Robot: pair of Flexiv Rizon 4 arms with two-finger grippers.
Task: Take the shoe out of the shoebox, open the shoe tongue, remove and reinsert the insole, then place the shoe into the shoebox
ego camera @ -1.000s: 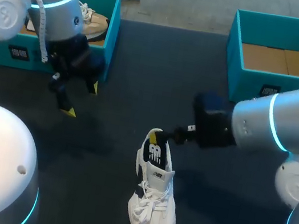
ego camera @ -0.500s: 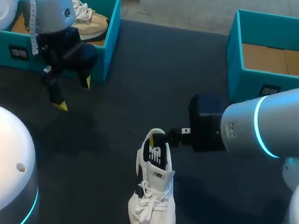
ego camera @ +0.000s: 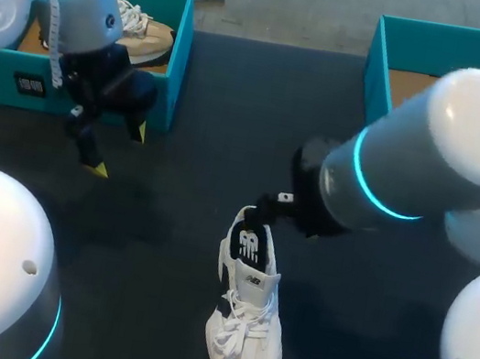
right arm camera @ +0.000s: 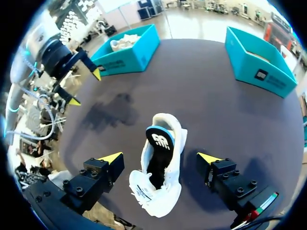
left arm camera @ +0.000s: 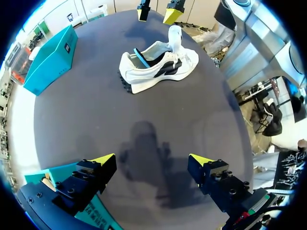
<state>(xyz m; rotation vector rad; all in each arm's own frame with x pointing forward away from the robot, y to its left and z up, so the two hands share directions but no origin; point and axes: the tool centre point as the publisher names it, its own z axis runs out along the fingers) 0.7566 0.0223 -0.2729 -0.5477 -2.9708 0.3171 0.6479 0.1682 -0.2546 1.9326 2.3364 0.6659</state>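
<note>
A white shoe (ego camera: pixel 247 330) lies on the dark table, toe toward the front edge, its black insole (ego camera: pixel 249 246) showing in the opening. My right gripper (ego camera: pixel 264 210) hangs just above the heel. In the right wrist view the shoe (right arm camera: pixel 160 187) sits below and between the open right gripper (right arm camera: pixel 160 158), and neither finger touches it. My left gripper (ego camera: pixel 119 151) hangs open and empty in front of the left shoebox (ego camera: pixel 171 84). From the left wrist view the shoe (left arm camera: pixel 158 64) lies far ahead of the left gripper (left arm camera: pixel 152 160).
The left teal shoebox holds another pale shoe (ego camera: pixel 145 31). A second teal shoebox (ego camera: pixel 399 124) with a cardboard floor stands at the back right, partly hidden by my right arm. Bare dark table lies between the two grippers.
My left gripper moved a little left and back toward its box, then stopped. The right arm's elbow swung up and its gripper edged left over the heel. The shoe stayed put.
</note>
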